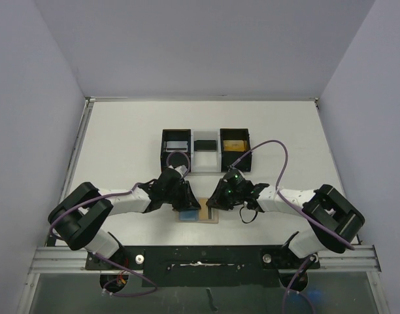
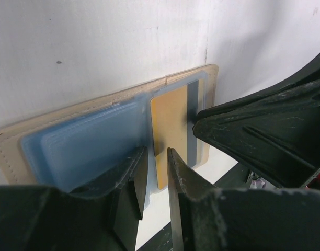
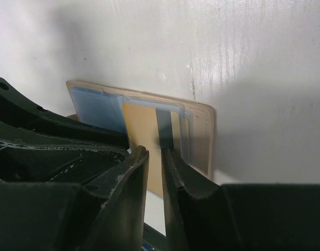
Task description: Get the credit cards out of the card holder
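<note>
The tan card holder (image 1: 210, 218) lies flat on the white table between my two grippers. In the left wrist view the holder (image 2: 7, 149) holds a light blue-grey card (image 2: 87, 146) and a yellow card with a dark stripe (image 2: 169, 130) that sticks out past its near edge. Both also show in the right wrist view: blue card (image 3: 97, 109), yellow card (image 3: 141, 125), holder (image 3: 203, 133). My left gripper (image 2: 156, 157) is nearly shut and empty, its tips at the blue card's edge. My right gripper (image 3: 156, 151) is nearly shut and empty, its tips on the yellow card's stripe.
A black-and-white three-compartment tray (image 1: 205, 160) stands behind the holder. Its left compartment holds a pale card (image 1: 177, 144) and its right one a yellow item (image 1: 234, 144). The table's near edge with the arm bases lies just below the holder.
</note>
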### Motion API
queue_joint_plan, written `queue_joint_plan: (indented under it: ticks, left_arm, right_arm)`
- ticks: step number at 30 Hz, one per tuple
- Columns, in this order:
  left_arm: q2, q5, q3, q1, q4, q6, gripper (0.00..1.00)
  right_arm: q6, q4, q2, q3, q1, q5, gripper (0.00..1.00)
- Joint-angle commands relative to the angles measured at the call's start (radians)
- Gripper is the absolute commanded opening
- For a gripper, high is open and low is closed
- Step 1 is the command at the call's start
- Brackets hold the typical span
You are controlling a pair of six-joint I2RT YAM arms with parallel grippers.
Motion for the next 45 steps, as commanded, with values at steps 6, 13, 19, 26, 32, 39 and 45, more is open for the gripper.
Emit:
queue_joint_plan:
  ticks: [6, 13, 19, 26, 32, 39, 45]
  left_arm:
    - [-0.02, -0.019, -0.018, -0.006, 0.003, 0.016, 0.21]
    - [-0.029, -0.03, -0.023, -0.006, 0.004, 0.007, 0.21]
    - [-0.038, -0.031, -0.023, -0.006, -0.003, 0.023, 0.21]
    - [-0.031, -0.024, -0.023, -0.006, 0.004, 0.024, 0.21]
    - [-0.035, -0.024, -0.027, -0.006, 0.006, 0.024, 0.21]
    - [-0.041, -0.026, -0.026, -0.006, 0.01, 0.02, 0.2]
    - [-0.059, -0.019, -0.04, -0.003, 0.049, -0.018, 0.04]
  right_arm:
    - [0.0, -0.004, -0.01, -0.004, -0.003, -0.002, 0.2]
    - [-0.045, -0.086, -0.077, 0.051, -0.005, 0.043, 0.21]
    - [-0.041, -0.062, -0.069, 0.042, -0.001, 0.025, 0.21]
    - [-0.029, -0.037, -0.005, 0.025, 0.003, 0.002, 0.22]
    - [-0.034, -0.036, 0.018, 0.033, 0.004, -0.01, 0.22]
    - [-0.046, -0.029, 0.021, 0.047, 0.004, -0.022, 0.22]
    - [-0.029, -0.024, 0.02, 0.025, 0.004, -0.024, 0.21]
